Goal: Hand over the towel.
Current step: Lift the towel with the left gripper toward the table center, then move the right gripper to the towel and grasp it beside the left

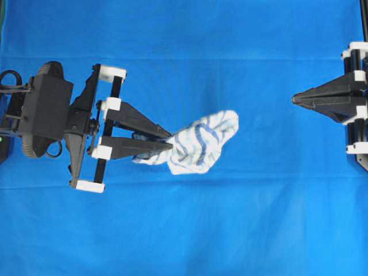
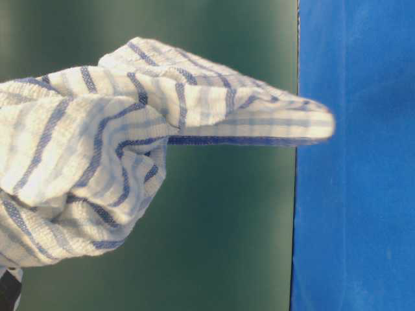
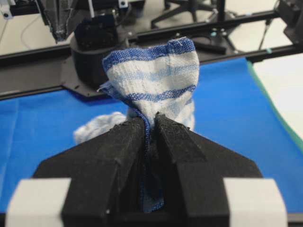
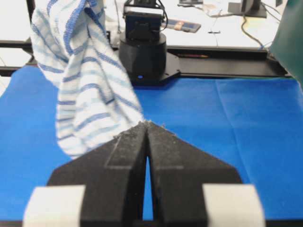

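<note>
1. striped towel (image 1: 201,142) bunched and hanging above the blue tablecloth (image 1: 184,230), left of the middle in the overhead view.
2. pinched at one end by the left end effector (image 1: 170,142), fingers (image 3: 124,142) closed tight on the cloth.
3. right end effector (image 1: 294,99) well apart at the right edge, fingers pressed together, holding nothing.

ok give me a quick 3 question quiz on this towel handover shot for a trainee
1. Which gripper holds the towel: left or right?
2. True or false: the right gripper's jaws are wide open.
3. What covers the table: A) blue tablecloth, B) bare wood, C) green mat?

Key:
1. Left; its jaws pinch the striped cloth.
2. False; they are shut, empty, and apart from the towel.
3. A.
</note>
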Motion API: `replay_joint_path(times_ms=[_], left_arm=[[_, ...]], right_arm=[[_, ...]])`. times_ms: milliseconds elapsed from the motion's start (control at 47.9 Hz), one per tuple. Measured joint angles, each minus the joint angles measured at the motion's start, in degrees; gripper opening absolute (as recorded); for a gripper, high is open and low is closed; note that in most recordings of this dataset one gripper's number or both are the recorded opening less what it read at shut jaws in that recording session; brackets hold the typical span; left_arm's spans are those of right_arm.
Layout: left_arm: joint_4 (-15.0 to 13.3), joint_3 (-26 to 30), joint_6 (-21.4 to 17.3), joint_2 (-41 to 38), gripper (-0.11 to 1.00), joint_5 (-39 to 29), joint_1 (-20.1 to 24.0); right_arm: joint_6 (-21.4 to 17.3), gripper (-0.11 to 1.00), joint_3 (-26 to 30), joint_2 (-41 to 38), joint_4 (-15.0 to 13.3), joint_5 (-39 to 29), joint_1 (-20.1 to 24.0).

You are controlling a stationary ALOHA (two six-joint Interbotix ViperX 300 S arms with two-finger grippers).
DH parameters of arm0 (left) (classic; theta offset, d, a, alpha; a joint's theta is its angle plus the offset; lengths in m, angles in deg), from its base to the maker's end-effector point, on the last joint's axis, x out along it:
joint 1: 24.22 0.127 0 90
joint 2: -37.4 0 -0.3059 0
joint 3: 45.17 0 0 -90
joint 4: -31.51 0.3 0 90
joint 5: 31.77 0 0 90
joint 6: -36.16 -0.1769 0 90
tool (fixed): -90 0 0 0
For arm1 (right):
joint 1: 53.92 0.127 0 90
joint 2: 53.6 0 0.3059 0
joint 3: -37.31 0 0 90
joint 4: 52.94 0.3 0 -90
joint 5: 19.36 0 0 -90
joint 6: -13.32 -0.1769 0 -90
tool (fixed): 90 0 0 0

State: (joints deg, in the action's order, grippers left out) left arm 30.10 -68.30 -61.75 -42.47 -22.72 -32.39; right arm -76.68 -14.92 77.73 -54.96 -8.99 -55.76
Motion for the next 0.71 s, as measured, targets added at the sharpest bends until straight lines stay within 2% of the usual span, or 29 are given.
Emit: replay_joint_path(times_ms=[125,397,606,668,710], left_arm=[[-0.09,0.0,0.0,0.0,0.07,0.0,-0.09],[0.0,0.0,-0.09,0.0,0.07,0.0,-0.09],[0.0,0.0,-0.09,0.0,0.07,0.0,-0.09],[0.0,0.0,-0.09,0.0,0.07,0.0,-0.09],[0.0,0.0,-0.09,0.0,0.07,0.0,-0.09]], right_arm=[[-0.35,0.0,0.7,-1.67,0.0,0.88,0.44],[-0.88,0.03,6.77,-11.95,0.0,4.22,5.54],[-0.88,0.61,11.25,-21.45,0.0,5.63,5.63],[-0.88,0.71,12.83,-24.35,0.0,6.68,5.8],[-0.97,0.71,13.71,-25.93,0.0,7.21,5.89]])
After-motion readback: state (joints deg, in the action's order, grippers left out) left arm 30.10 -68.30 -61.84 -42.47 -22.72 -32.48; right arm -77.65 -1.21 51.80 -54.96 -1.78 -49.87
